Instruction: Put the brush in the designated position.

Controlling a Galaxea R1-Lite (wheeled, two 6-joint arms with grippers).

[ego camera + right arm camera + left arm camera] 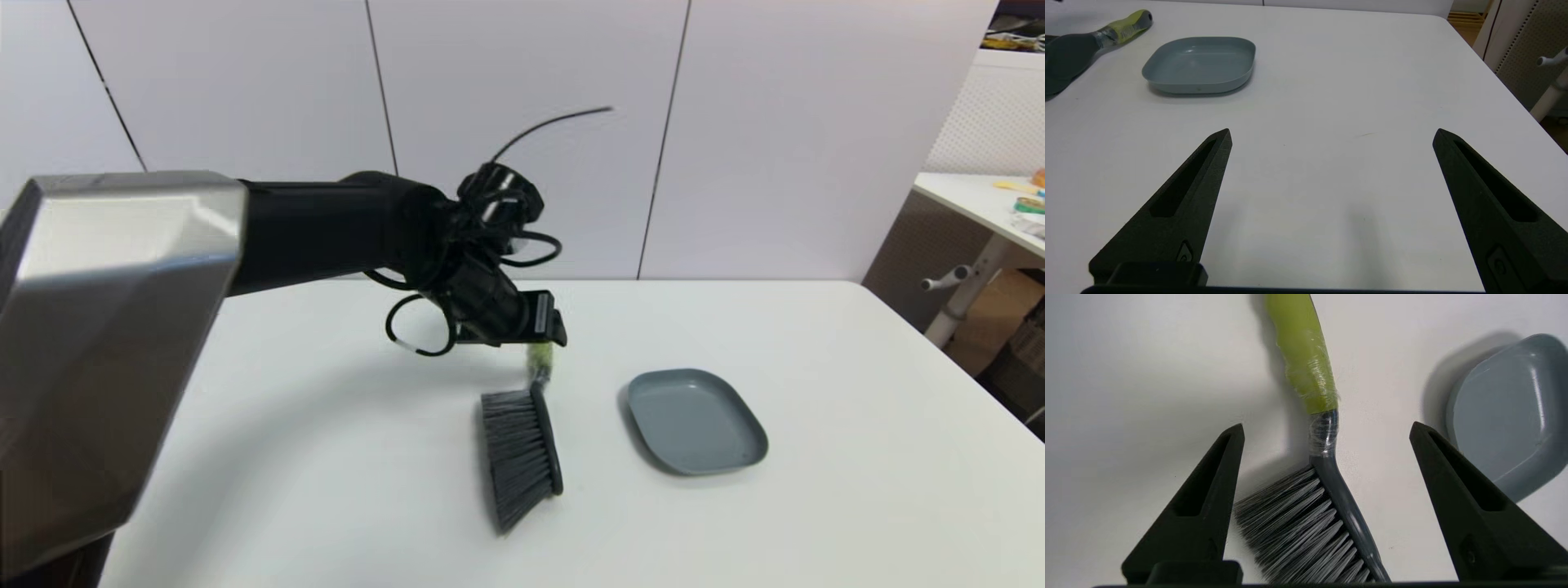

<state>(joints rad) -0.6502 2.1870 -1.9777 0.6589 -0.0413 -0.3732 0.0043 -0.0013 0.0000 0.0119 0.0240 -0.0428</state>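
Note:
The brush (522,445) lies on the white table, bristles pointing left, its lime-green handle (1306,355) running away from me under my left wrist. A grey tray (694,420) sits just right of it. My left gripper (1327,430) hovers above the brush, open, its two black fingers (1208,490) straddling the neck where handle meets head, touching nothing. In the head view the gripper's body (543,318) hides most of the handle. My right gripper (1331,136) is open over bare table, well clear of the tray (1200,63) and brush (1090,41).
The white table (816,343) ends at its right edge near a second table (980,196) with clutter and a cardboard box. A white panelled wall stands behind. My left arm's silver shoulder (106,327) fills the left of the head view.

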